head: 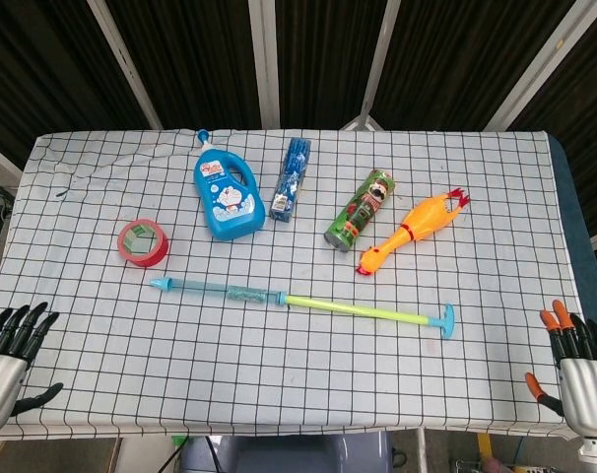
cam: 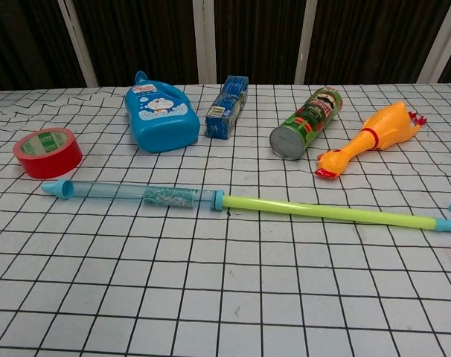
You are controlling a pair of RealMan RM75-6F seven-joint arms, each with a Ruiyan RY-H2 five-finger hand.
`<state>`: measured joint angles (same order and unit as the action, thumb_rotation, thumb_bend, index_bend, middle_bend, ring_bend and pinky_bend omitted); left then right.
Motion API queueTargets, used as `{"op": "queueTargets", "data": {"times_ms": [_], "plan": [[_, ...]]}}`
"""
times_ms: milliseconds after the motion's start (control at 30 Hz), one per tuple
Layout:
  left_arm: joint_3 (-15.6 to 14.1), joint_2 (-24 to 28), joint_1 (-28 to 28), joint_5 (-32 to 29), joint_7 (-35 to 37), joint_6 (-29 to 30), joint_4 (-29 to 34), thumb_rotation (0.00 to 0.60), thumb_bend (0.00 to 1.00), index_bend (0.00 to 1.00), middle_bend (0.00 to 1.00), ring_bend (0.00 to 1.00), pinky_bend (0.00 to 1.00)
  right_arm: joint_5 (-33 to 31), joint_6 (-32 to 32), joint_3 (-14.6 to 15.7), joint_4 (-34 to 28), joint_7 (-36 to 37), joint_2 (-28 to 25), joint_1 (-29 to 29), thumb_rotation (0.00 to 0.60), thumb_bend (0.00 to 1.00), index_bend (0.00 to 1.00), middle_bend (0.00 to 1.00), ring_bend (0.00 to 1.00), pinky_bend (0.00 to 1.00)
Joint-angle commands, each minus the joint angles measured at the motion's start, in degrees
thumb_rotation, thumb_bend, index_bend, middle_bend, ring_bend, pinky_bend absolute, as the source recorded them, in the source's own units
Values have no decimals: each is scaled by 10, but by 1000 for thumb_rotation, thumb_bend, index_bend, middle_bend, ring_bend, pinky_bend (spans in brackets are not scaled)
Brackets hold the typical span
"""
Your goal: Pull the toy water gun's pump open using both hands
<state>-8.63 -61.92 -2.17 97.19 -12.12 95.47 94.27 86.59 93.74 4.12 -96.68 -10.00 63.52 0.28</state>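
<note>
Basically both hands sit nearest, left hand and right hand, fingers spread, holding nothing, well apart from the water gun lying nearer than the red tape; looks light, rigid plastic, probably slick: grip barrel and T-handle.

I count one water gun, one tape roll, one blue bottle, one blue packet, one can, one rubber chicken.
</note>
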Motion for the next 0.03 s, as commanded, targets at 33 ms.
{"op": "queueTargets", "data": {"times_ms": [33], "plan": [[9,-5,5,-2,4,7,-5,600,173,0,0,0,0,1,-3,-3,2,3,1,-2,600,310,0,0,0,0]]}}
